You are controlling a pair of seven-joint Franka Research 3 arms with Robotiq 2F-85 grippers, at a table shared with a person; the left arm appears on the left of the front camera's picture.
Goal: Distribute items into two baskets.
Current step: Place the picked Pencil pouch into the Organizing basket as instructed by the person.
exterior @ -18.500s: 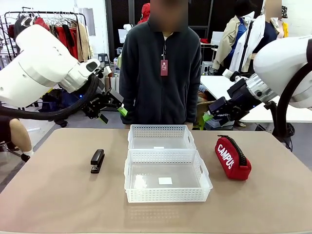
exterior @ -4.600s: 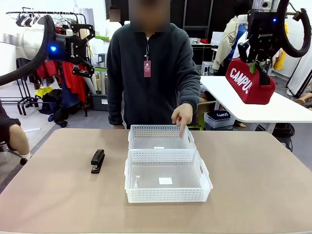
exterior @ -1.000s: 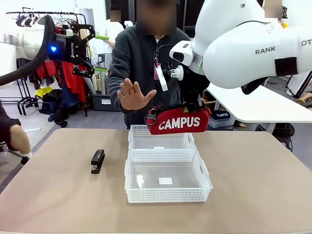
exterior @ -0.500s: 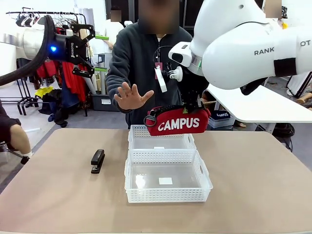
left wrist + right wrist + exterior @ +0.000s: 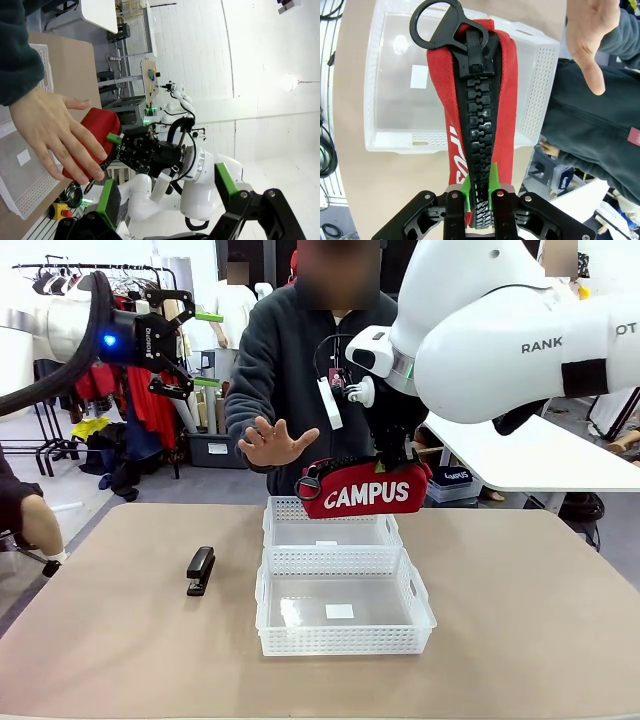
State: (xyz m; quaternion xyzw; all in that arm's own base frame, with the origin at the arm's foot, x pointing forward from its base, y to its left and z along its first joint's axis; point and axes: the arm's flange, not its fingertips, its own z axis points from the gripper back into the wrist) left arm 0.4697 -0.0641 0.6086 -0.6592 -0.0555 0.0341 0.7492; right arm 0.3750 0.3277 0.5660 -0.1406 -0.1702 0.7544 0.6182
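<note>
"So, where's the red pouch (image 5: 367,495) got to?"

"Up in the air over the far basket (image 5: 285,510), well above its rim. The right gripper (image 5: 480,192) comes down from above and is pinching it along the zip near one end. It hangs level with the CAMPUS lettering facing us."

"And that hand (image 5: 275,442)?"

"The person across the table (image 5: 520,620) has an open palm raised just beside the pouch, fingers spread. It could be a halt sign or something else; I can't tell."

"Which step would you call this, then?"

"Placing the first item, I'd say. Both baskets look bare apart from their labels. The stapler (image 5: 200,570) lies on the table to the left of the near basket (image 5: 340,640), untouched."

"The other arm?"

"The left gripper (image 5: 208,350) is held high off to the left, jaws spread wide with nothing between them."

"What next?"

"If the palm means nothing, lower the pouch inside the far basket's walls and let go. If it means 'not here', bring it over the near one first. Either way, the stapler wants the other basket."
</note>
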